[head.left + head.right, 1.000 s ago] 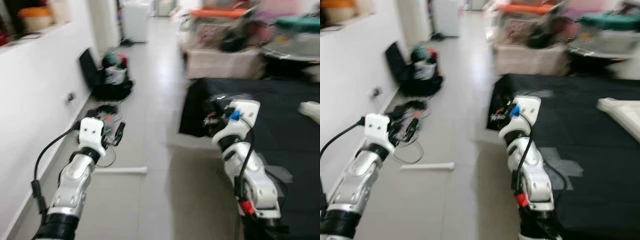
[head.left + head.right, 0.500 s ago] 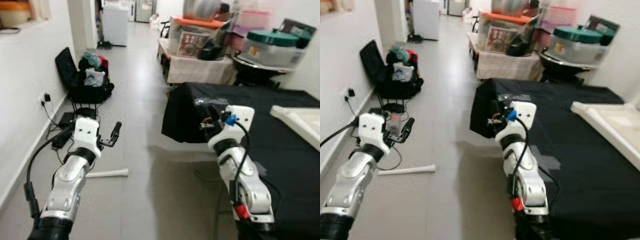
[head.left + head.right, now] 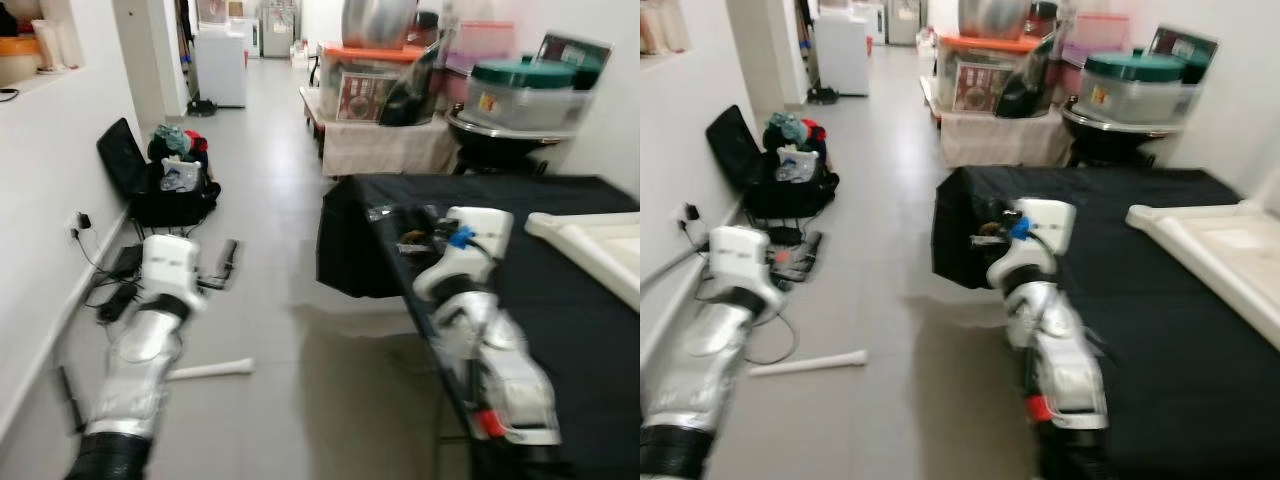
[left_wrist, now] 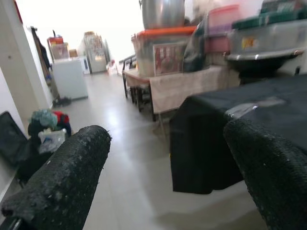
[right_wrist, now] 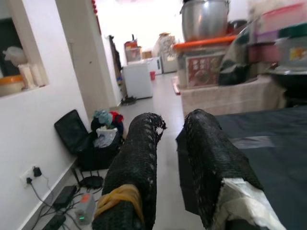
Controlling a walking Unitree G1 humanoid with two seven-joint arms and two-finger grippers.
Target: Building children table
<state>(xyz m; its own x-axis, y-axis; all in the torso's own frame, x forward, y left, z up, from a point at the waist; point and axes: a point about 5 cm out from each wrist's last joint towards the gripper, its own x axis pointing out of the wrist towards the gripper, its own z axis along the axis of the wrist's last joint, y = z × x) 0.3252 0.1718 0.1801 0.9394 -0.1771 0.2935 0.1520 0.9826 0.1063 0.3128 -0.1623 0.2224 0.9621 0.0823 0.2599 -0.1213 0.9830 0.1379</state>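
Nearest the camera, both silver arms are held out forward and empty. The left gripper (image 4: 163, 177) is raised over the grey tiled floor (image 3: 280, 330), its two black fingers (image 4: 62, 182) spread wide apart. The right gripper (image 5: 172, 158) is held over the near edge of the table covered with a black cloth (image 3: 1140, 330), its fingers close together with only a narrow gap and nothing between them.

A white table leg (image 3: 212, 369) lies flat on the floor just beside the left arm. A white tabletop panel (image 3: 1220, 250) (partly cut off by the frame) rests on the black cloth, well apart from the right gripper.

Farther back, an open black suitcase (image 3: 150, 180) stands against the wall, and stacked storage boxes (image 3: 1000, 80) are seen beyond.
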